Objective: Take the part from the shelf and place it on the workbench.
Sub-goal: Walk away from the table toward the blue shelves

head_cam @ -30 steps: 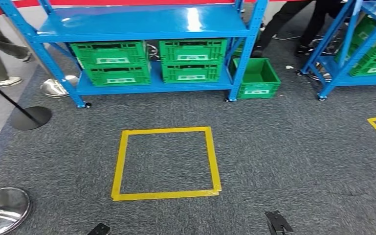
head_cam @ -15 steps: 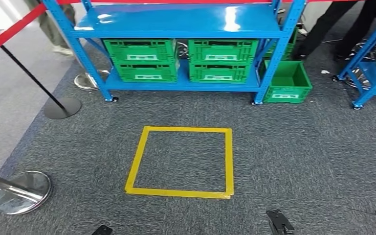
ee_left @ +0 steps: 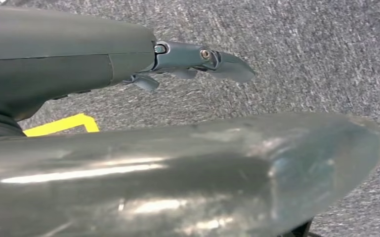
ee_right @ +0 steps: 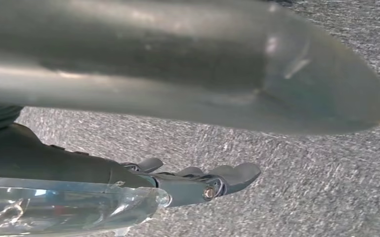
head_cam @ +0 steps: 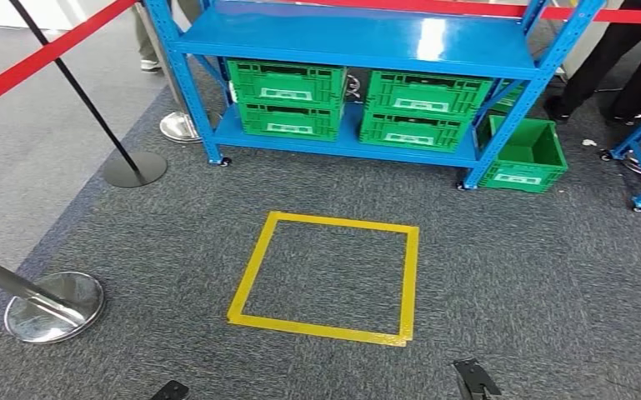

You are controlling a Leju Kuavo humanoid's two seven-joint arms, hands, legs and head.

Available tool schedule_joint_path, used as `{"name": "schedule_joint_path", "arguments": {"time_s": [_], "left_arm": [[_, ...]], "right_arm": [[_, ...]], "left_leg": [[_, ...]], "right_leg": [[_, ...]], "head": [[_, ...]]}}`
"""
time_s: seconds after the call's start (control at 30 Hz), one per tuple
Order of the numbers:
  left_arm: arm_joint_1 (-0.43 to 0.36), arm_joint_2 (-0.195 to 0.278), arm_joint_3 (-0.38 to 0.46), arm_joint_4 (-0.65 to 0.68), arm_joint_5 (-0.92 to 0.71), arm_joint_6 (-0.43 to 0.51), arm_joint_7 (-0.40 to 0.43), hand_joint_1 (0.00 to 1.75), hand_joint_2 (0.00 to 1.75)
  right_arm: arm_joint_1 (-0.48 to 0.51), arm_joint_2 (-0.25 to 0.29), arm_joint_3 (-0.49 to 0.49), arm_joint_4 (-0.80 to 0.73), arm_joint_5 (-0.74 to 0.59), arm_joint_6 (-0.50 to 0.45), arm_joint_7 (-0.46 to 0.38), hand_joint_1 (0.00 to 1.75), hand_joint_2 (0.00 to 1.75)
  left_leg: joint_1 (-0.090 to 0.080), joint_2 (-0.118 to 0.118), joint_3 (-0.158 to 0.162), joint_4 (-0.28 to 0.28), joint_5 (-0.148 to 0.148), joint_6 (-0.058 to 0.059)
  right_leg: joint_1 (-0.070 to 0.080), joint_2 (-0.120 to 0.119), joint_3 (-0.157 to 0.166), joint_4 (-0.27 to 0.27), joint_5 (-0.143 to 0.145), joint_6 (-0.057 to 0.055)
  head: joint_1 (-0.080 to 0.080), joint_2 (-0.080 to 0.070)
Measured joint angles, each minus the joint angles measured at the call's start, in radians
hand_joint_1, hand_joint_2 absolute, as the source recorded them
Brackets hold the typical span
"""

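Note:
A blue metal shelf [head_cam: 358, 37] stands ahead in the head view. Its lower board carries four green crates, stacked in two pairs, left [head_cam: 287, 96] and right [head_cam: 423, 108]. Their contents are hidden and I can make out no part. My left hand [ee_left: 188, 57] hangs over grey carpet with its fingers stretched out, holding nothing. My right hand [ee_right: 197, 182] also hangs above the carpet with straight fingers and holds nothing.
A yellow tape square [head_cam: 325, 279] marks the carpet in front of the shelf. A green crate [head_cam: 527, 156] sits on the floor by the shelf's right post. Barrier stands [head_cam: 133, 167] [head_cam: 54, 304] with a red belt line the left. A person's legs [head_cam: 600, 62] are behind.
The whole picture has shifted right, so the camera has turned or moved left; the shelf and yellow square sit further right and more barrier stands show. Both hands hang as before.

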Motion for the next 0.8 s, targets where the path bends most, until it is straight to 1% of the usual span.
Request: {"name": "schedule_joint_path", "arguments": {"time_s": [0.03,0.07,0.1,0.13,0.17,0.23,0.27,0.4,0.47,0.53,0.6,0.67,0.7,0.73,0.77,0.8], "left_arm": [[0.000,0.000,0.000,0.000,-0.001,0.000,0.001,0.00,0.00],[0.000,-0.001,0.000,0.000,-0.003,-0.001,0.002,0.00,0.00],[0.000,-0.001,0.000,0.000,-0.005,-0.001,0.002,0.00,0.00],[0.000,-0.001,0.000,0.000,-0.007,-0.001,0.003,0.00,0.00],[0.000,0.000,0.000,0.000,-0.008,-0.001,0.003,0.00,0.00],[0.001,0.000,0.000,0.000,-0.009,-0.001,0.003,0.00,0.00],[0.001,0.000,0.000,0.000,-0.009,-0.001,0.003,0.00,0.00],[0.000,-0.001,0.000,0.000,-0.010,-0.001,0.003,0.00,0.00],[0.001,-0.001,0.000,0.000,-0.010,-0.002,0.003,0.00,0.00],[0.001,-0.001,0.000,0.000,-0.010,-0.002,0.003,0.00,0.00],[0.001,-0.001,0.000,0.000,-0.010,-0.002,0.003,0.00,0.00],[0.000,-0.001,0.000,0.000,-0.010,-0.002,0.003,0.00,0.00],[0.000,-0.002,0.000,0.000,-0.010,-0.002,0.003,0.00,0.00],[0.000,-0.002,0.000,0.000,-0.010,-0.002,0.003,0.00,0.00],[0.000,-0.003,0.000,0.000,-0.010,-0.002,0.003,0.00,0.00],[0.000,-0.004,0.000,0.000,-0.010,-0.002,0.003,0.00,0.00]], "right_arm": [[0.000,0.000,0.000,0.000,0.001,-0.001,0.000,0.00,0.00],[-0.001,0.000,0.000,0.000,0.003,-0.001,0.001,0.00,0.00],[-0.003,0.000,0.000,0.000,0.004,-0.002,0.002,0.00,0.00],[-0.004,0.000,0.000,0.000,0.005,-0.003,0.002,0.00,0.00],[-0.004,0.001,-0.001,0.000,0.005,-0.003,0.004,0.00,0.00],[-0.003,0.002,-0.002,0.000,0.005,-0.004,0.005,0.00,0.00],[-0.003,0.002,-0.003,0.000,0.005,-0.004,0.005,0.00,0.00],[-0.003,0.001,-0.004,0.000,0.007,-0.006,0.004,0.00,0.00],[-0.003,0.001,-0.004,0.000,0.006,-0.006,0.003,0.00,0.00],[-0.003,0.001,-0.005,0.000,0.006,-0.006,0.003,0.00,0.00],[-0.003,0.002,-0.005,0.000,0.005,-0.006,0.003,0.00,0.00],[-0.003,0.002,-0.006,0.000,0.005,-0.006,0.003,0.00,0.00],[-0.003,0.002,-0.006,0.000,0.005,-0.007,0.003,0.00,0.00],[-0.003,0.002,-0.006,0.000,0.005,-0.007,0.003,0.00,0.00],[-0.004,0.002,-0.006,0.000,0.005,-0.007,0.003,0.00,0.00],[-0.004,0.002,-0.006,0.000,0.005,-0.007,0.003,0.00,0.00]], "left_leg": [[0.000,-0.005,0.003,0.000,-0.001,-0.002],[-0.002,-0.008,0.005,0.001,-0.003,-0.006],[-0.003,-0.011,0.006,0.003,-0.005,-0.009],[-0.005,-0.012,0.005,0.005,-0.006,-0.011],[-0.008,-0.013,0.003,0.006,-0.005,-0.008],[-0.008,-0.013,0.002,0.004,-0.002,0.001],[-0.007,-0.013,0.002,0.001,0.001,0.003],[-0.005,-0.013,0.003,-0.008,0.007,-0.009],[-0.005,-0.013,0.002,-0.009,0.007,-0.014],[-0.005,-0.013,0.001,-0.008,0.005,-0.015],[-0.007,-0.013,0.000,-0.006,0.002,-0.012],[-0.009,-0.013,0.000,-0.008,0.003,-0.008],[-0.007,-0.012,0.003,-0.014,0.007,-0.007],[-0.004,-0.010,0.006,-0.020,0.011,-0.005],[-0.001,-0.007,0.009,-0.026,0.015,-0.003],[0.002,-0.004,0.011,-0.030,0.016,-0.003]], "right_leg": [[0.000,0.001,0.031,-0.070,0.042,-0.002],[0.000,0.003,0.064,-0.142,0.073,-0.005],[0.000,0.006,0.090,-0.196,0.092,-0.008],[-0.001,0.008,0.103,-0.226,0.099,-0.009],[-0.001,0.010,0.108,-0.236,0.098,-0.010],[-0.001,0.012,0.106,-0.239,0.101,-0.011],[0.000,0.012,0.105,-0.239,0.101,-0.013],[0.004,0.013,0.102,-0.238,0.101,-0.023],[0.003,0.013,0.100,-0.239,0.102,-0.024],[0.002,0.013,0.100,-0.239,0.103,-0.024],[-0.001,0.013,0.101,-0.239,0.104,-0.022],[-0.003,0.013,0.102,-0.243,0.106,-0.015],[-0.003,0.013,0.102,-0.243,0.105,-0.012],[-0.002,0.013,0.098,-0.234,0.097,-0.008],[-0.001,0.012,0.085,-0.206,0.079,-0.005],[-0.002,0.012,0.061,-0.154,0.049,-0.001]], "head": [[0.000,0.000],[0.000,0.000],[0.000,0.000],[-0.001,0.000],[-0.001,0.000],[-0.002,0.000],[-0.002,0.000],[-0.002,0.000],[-0.002,0.000],[-0.002,0.000],[-0.002,0.000],[-0.002,0.000],[-0.002,0.000],[-0.001,0.000],[0.001,0.000],[0.003,0.000]]}}
